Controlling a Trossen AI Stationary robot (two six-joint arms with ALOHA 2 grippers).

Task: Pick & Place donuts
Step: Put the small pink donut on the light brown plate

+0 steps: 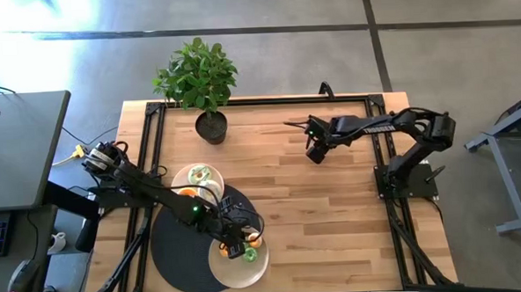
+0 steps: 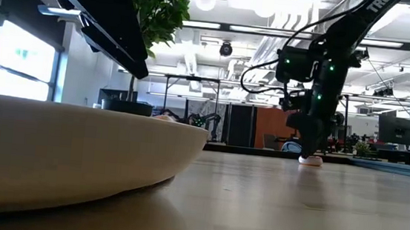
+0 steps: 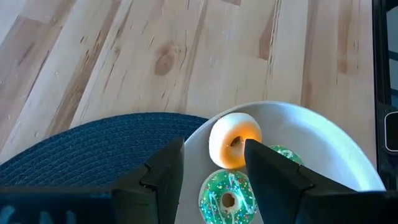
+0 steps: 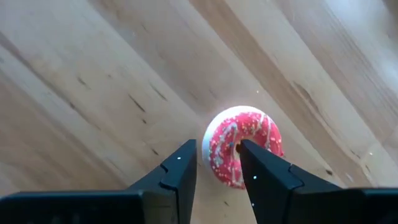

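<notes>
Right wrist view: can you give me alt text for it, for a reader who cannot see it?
A pink donut with white sprinkles lies on the pale wooden table, seen from close above. The right gripper is open, its two dark fingers reaching toward the donut, which shows in the gap between their tips.

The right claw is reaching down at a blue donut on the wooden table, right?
Not blue. The right wrist view shows the right claw at a pink donut with sprinkles, lying on the bare wooden table.
</notes>
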